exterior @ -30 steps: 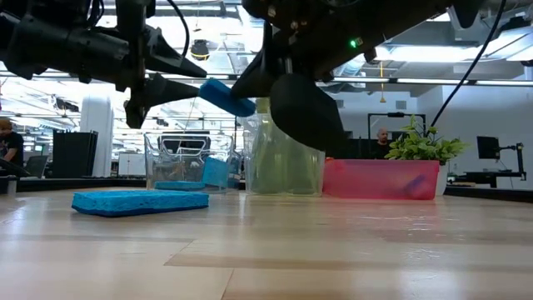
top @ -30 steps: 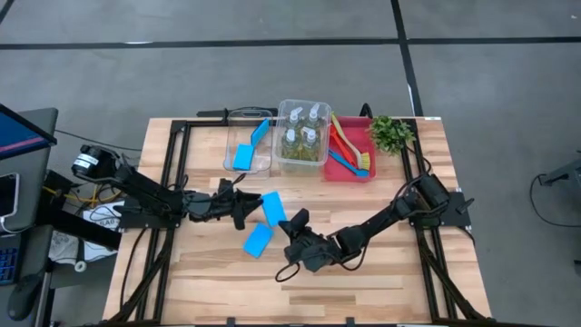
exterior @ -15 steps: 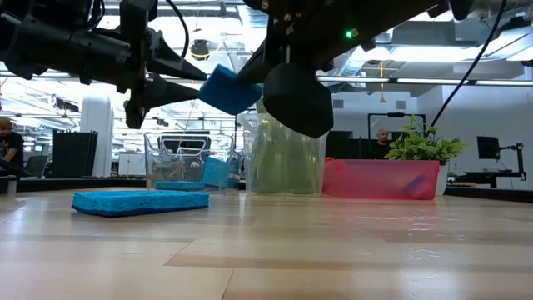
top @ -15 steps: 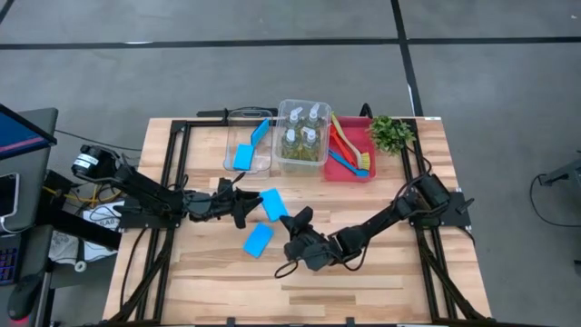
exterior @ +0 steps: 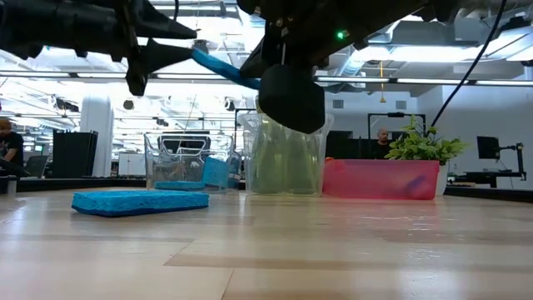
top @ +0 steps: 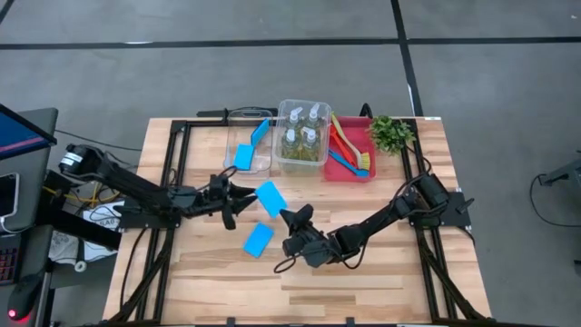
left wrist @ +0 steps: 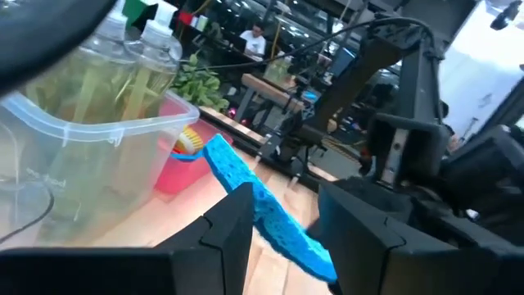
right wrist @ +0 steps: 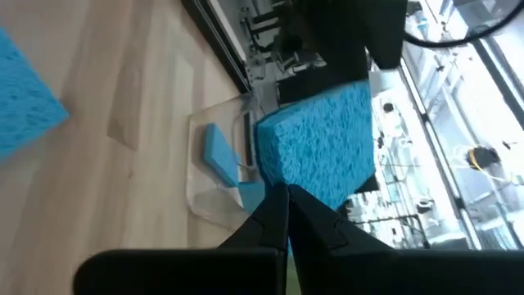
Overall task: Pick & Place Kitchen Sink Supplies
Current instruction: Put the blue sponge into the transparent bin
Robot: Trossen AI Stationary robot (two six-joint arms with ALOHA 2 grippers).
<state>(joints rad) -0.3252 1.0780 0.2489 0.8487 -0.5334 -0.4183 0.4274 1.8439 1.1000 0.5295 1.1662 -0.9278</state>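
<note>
Pinching the sponge [top: 270, 198] in my right gripper, I should carry it level over the clear bin [top: 229, 154]; my left gripper stays open, empty.

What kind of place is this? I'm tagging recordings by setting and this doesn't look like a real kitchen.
Probably a robotics lab or workshop, not a kitchen: a wooden table on a bare grey floor, two robot arms on black frames, and, in the low view, a person among monitors behind it.
</note>
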